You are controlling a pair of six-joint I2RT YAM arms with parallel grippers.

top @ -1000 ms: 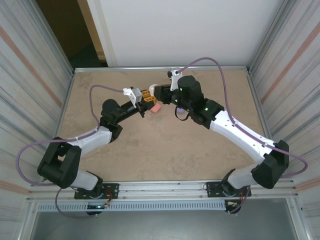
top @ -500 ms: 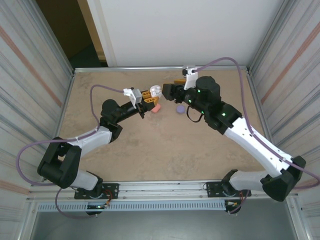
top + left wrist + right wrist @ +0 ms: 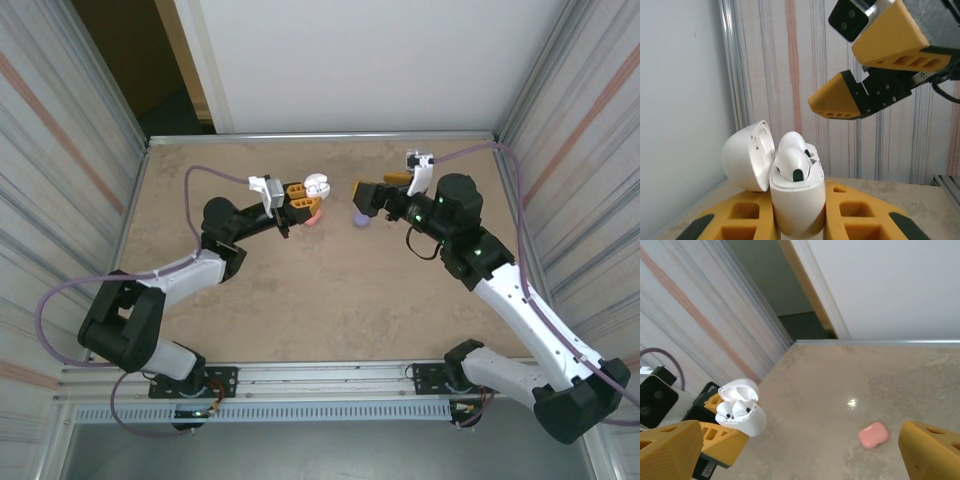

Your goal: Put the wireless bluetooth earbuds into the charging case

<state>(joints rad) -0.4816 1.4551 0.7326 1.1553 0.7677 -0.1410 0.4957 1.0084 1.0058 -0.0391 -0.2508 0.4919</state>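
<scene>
Evidently, the left pincer (image 3: 296, 196) gripped the white charging case (image 3: 797, 200) upright, lid open, presenting its wells; the white earbuds (image 3: 792, 162) sat inside. The right pincer (image 3: 368, 192) stood wide and empty nearby. A pink case (image 3: 873, 435) and a purple case (image 3: 360, 218) lay on the desk (image 3: 300, 300).

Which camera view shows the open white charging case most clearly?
The left wrist view: the white charging case is close, its lid open and white earbuds seated inside. The right wrist view shows it smaller, from above. The top external view shows a tiny white shape.
</scene>
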